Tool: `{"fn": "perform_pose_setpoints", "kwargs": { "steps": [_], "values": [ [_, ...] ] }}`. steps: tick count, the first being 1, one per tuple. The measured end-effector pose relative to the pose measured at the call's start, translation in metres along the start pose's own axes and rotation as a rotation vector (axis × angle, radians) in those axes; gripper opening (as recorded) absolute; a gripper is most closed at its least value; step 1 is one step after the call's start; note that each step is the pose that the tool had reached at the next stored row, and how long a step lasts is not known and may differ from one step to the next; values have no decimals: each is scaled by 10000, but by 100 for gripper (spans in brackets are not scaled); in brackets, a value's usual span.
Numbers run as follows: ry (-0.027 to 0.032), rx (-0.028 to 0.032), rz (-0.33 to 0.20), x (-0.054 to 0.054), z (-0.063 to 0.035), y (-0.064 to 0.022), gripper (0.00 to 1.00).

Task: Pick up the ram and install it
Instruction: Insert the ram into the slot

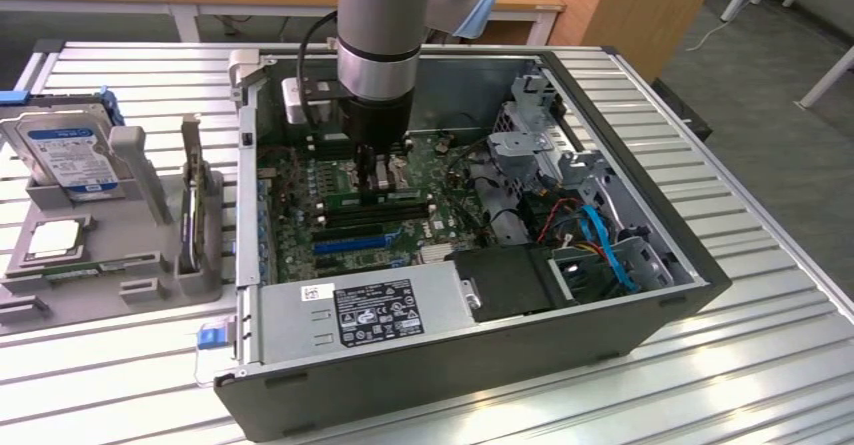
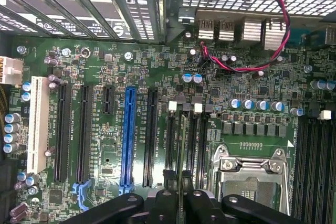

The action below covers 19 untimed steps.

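The ram point(image 2: 181, 145) shows edge-on in the wrist view as a thin green stick between my gripper's point(image 2: 179, 199) black fingers. It runs parallel to the black memory slots point(image 2: 195, 140), directly over them. In the exterior view my gripper point(image 1: 371, 172) reaches straight down into the open computer case point(image 1: 627, 305), onto the motherboard. The ram point(image 1: 390, 198) sits low at the slots beneath it. I cannot tell whether the stick is seated in a slot or just above it.
A silver processor socket point(image 2: 251, 174) lies beside the memory slots, and a blue expansion slot point(image 2: 128, 135) on their other side. Red and black wires point(image 2: 262, 51) loop nearby. At the exterior view's left, a grey holder point(image 1: 127, 265) carries a blue-labelled hard drive point(image 1: 67, 155) and a square chip point(image 1: 54, 237).
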<state>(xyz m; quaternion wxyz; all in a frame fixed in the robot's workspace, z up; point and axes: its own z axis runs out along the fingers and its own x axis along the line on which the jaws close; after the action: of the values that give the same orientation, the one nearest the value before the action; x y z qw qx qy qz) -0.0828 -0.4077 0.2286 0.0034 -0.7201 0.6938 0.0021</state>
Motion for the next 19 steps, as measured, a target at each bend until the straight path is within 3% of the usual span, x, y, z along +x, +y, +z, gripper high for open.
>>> {"fn": "perform_pose_setpoints", "kwargs": {
  "steps": [19],
  "values": [
    [0,-1,-135,0,0,0,14]
  ]
}}
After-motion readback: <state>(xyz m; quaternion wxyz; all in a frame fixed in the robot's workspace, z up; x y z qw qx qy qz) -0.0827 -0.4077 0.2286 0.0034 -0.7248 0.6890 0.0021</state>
